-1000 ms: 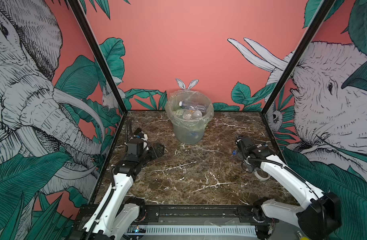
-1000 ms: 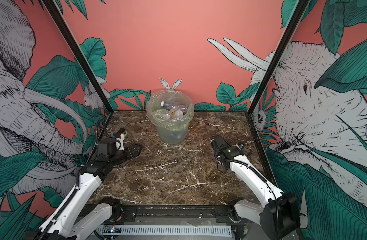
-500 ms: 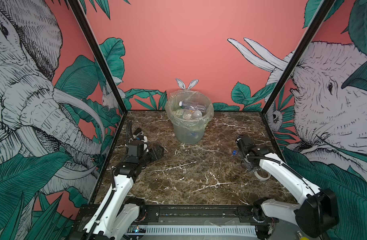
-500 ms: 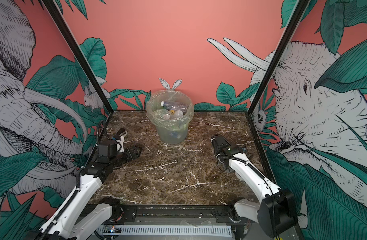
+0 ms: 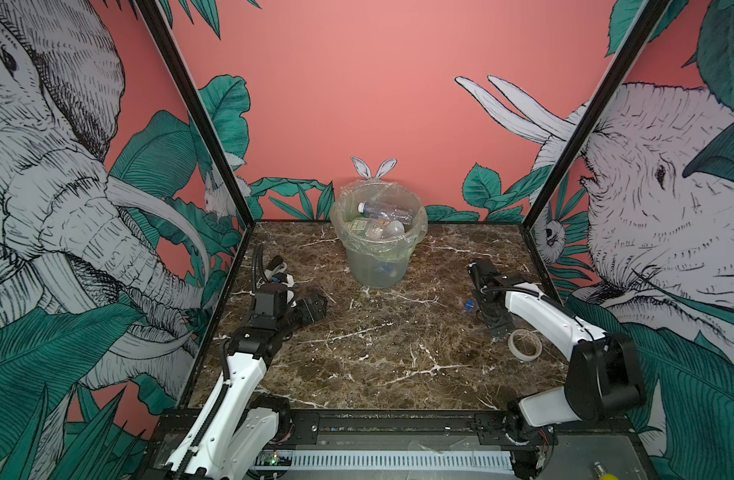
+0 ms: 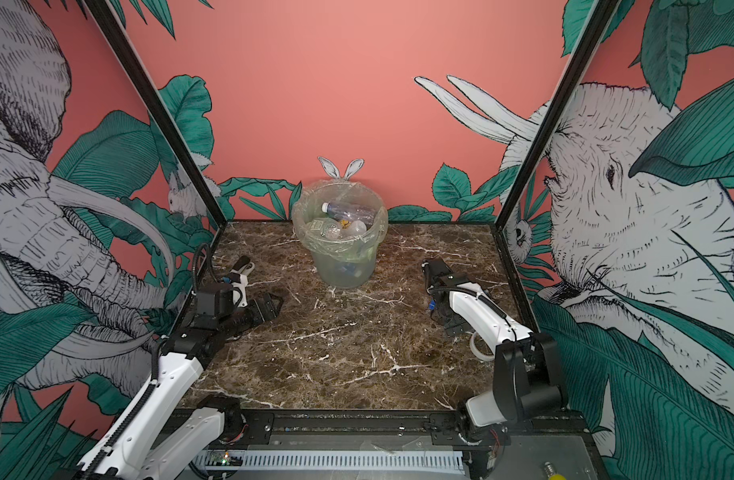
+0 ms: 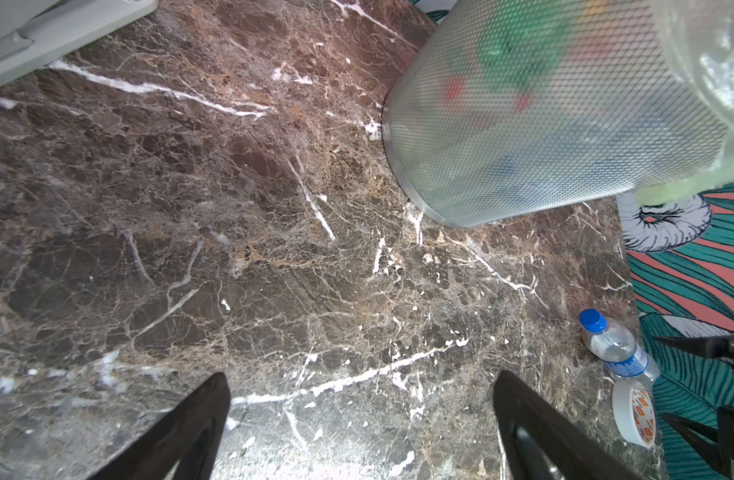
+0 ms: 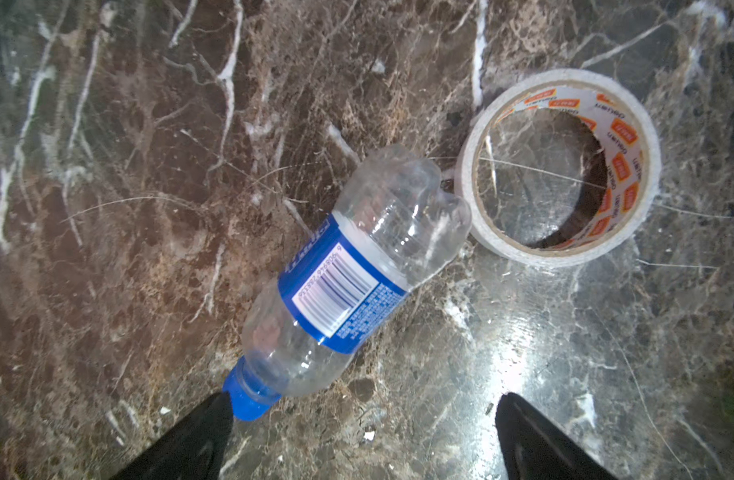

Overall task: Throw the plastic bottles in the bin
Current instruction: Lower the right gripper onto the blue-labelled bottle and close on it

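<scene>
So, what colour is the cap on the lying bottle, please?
Blue cap; the right wrist view shows it best.

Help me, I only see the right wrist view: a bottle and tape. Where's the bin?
Observer: The bin stands at the back middle of the table.
Kid: Anything in it?
Observer: Yes, several bottles lie piled inside, near the rim.
Kid: What about the left pincer?
Observer: The left pincer is open and empty.
</scene>
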`<state>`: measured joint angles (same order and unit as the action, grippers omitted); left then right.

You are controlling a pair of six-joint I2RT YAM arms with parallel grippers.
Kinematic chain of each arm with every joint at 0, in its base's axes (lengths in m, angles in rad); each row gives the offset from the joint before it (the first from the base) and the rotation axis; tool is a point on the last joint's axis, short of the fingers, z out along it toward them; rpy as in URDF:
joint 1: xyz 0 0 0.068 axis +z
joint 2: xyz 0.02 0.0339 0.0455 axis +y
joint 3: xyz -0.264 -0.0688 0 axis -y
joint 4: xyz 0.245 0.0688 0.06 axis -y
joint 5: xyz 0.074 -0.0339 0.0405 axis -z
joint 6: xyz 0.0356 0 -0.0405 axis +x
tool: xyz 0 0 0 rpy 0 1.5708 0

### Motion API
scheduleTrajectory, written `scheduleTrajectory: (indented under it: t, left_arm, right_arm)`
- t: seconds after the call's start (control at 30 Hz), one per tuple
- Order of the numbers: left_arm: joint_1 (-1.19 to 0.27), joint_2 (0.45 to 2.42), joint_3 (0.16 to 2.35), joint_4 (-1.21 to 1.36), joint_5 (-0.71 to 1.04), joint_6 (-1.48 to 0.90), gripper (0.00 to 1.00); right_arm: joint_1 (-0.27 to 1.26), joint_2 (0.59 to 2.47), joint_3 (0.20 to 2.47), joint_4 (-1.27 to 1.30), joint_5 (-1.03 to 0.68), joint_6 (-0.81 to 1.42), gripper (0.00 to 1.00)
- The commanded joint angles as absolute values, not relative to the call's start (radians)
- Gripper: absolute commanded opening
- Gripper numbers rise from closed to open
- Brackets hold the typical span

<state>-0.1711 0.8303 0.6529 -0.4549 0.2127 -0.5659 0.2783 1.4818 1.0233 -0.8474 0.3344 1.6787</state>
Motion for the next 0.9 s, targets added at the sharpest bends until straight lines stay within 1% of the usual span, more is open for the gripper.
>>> scheduleTrajectory:
  t: [0.0,0.3,0.4,0.67,0.87]
  left_arm:
    - [-0.166,0.815,0.639,-0.480,0.193,-0.571,0.99]
    - [-0.166,0.818,0.637,-0.494,0.174,-0.566,0.99]
    - [-0.166,0.818,0.638,-0.495,0.171,-0.566,0.99]
    - [-0.165,0.829,0.635,-0.498,0.160,-0.568,0.99]
    - [-0.166,0.840,0.634,-0.490,0.162,-0.573,0.99]
  right_arm:
    - [0.252,1.521,1.028,-0.839,0.286,1.804,0.99]
    - [0.227,1.650,1.091,-0.827,0.296,1.733,0.99]
    - [0.225,1.667,1.072,-0.771,0.288,1.701,0.95]
    - [0.221,1.690,1.075,-0.795,0.320,1.678,0.91]
    - [0.213,1.689,1.036,-0.769,0.320,1.628,0.83]
